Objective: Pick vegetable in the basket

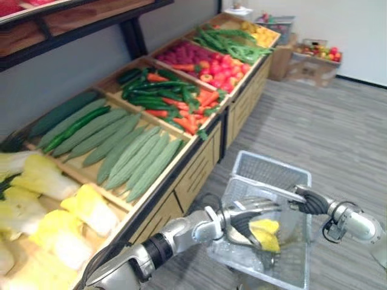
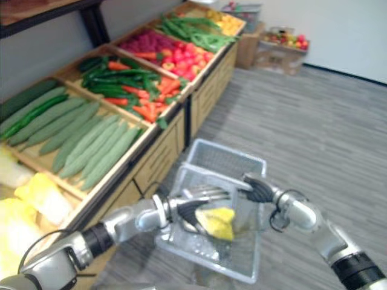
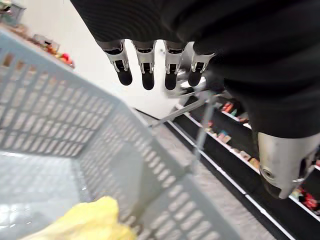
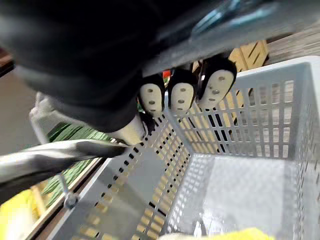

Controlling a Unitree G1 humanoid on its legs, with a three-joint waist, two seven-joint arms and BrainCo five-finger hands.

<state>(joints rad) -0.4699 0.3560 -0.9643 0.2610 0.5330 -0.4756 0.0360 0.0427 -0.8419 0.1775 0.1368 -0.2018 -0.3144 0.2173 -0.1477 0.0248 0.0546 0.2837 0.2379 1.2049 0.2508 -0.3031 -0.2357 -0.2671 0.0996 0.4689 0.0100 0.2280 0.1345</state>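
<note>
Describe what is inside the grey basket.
A yellow leafy vegetable is above the basket's floor, at the open left hand. The vegetable and hand cover part of the floor; what lies beneath cannot be seen.

1. A wooden stand [image 1: 199, 163] runs from the lower left to the top centre of the frame.
2. Its bins hold yellow-white cabbages [image 1: 36, 181], pale green gourds [image 1: 127, 154], carrots [image 1: 193, 115], red produce [image 1: 211, 63] and green beans [image 1: 227, 42].
3. The grey floor [image 1: 326, 133] carries cardboard boxes [image 1: 311, 63] at upper right.
</note>
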